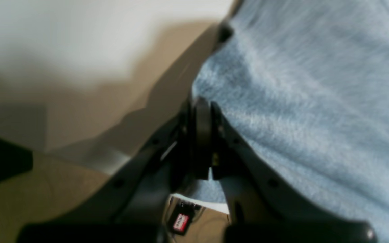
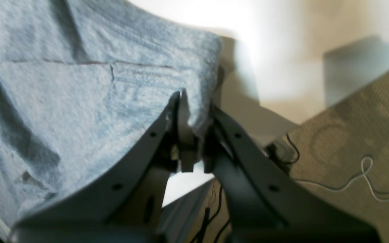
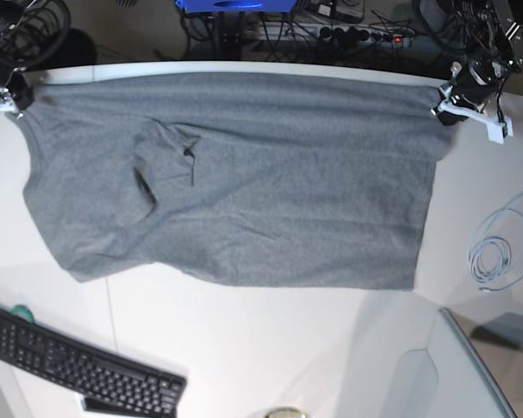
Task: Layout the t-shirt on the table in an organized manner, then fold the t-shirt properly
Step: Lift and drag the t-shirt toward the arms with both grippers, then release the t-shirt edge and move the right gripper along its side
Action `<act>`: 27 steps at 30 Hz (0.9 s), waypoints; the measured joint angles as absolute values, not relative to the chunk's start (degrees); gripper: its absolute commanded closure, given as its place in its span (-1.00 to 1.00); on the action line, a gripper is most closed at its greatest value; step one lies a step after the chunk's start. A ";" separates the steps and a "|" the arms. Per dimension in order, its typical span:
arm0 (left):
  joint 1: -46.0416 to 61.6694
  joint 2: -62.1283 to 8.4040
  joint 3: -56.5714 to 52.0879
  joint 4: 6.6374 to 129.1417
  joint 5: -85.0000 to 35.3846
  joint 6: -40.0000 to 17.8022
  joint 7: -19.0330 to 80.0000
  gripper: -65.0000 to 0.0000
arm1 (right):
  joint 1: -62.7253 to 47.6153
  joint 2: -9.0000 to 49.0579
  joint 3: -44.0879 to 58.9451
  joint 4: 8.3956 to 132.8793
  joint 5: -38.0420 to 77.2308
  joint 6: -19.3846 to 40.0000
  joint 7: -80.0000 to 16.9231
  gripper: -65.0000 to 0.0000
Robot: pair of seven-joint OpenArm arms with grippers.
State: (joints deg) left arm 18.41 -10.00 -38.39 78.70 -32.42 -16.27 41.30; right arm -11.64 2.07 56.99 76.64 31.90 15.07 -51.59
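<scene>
pinching t-shirt (image 3: 270, 187) corners, both grippers

Base view evenly lit and sharp, both wrist views soft (backgrounds smeared), glare washing the table (image 2: 275, 40), dim shadow under the t-shirt (image 1: 299, 101).

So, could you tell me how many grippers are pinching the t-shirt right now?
2: the left gripper grips the t-shirt at its far corner on the base view's right, the right gripper at the opposite far corner.
</scene>
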 measured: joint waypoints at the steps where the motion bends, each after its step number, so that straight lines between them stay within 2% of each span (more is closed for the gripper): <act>1: 17.65 -10.04 -38.24 78.74 -32.45 -16.27 41.15 1.00 | -11.46 2.02 56.99 76.64 31.94 15.05 -51.53 0.98; 12: 20.67 -9.93 -38.06 80.75 -32.62 -16.23 40.66 1.00 | -13.17 0.75 57.04 76.82 31.73 15.03 -50.70 0.92; 15: 20.84 -10.00 -38.06 80.77 -32.64 -16.25 40.45 1.00 | -13.02 0.21 57.04 77.08 31.66 15.05 -50.37 0.56; 19: 20.84 -10.17 -38.06 80.77 -32.64 -16.23 40.45 1.00 | -13.04 -0.47 57.04 78.56 31.77 15.05 -49.89 -0.10; 21: 20.97 -10.35 -38.09 80.93 -32.60 -15.70 40.45 1.00 | -12.95 -1.74 57.43 81.12 31.42 15.03 -49.69 -0.22; 23: 21.37 -10.31 -38.19 82.11 -32.47 -15.62 40.51 0.41 | -13.74 -3.31 57.47 85.32 31.31 14.83 -50.13 -0.22; 25: 22.70 -10.35 -38.37 84.09 -32.56 -15.51 40.25 -0.07 | -14.79 -4.56 57.47 89.80 31.70 14.98 -50.11 -0.22; 27: 24.21 -10.33 -38.70 86.41 -32.42 -15.31 40.12 -0.40 | -15.09 -4.97 57.52 92.49 31.53 15.00 -50.13 -0.22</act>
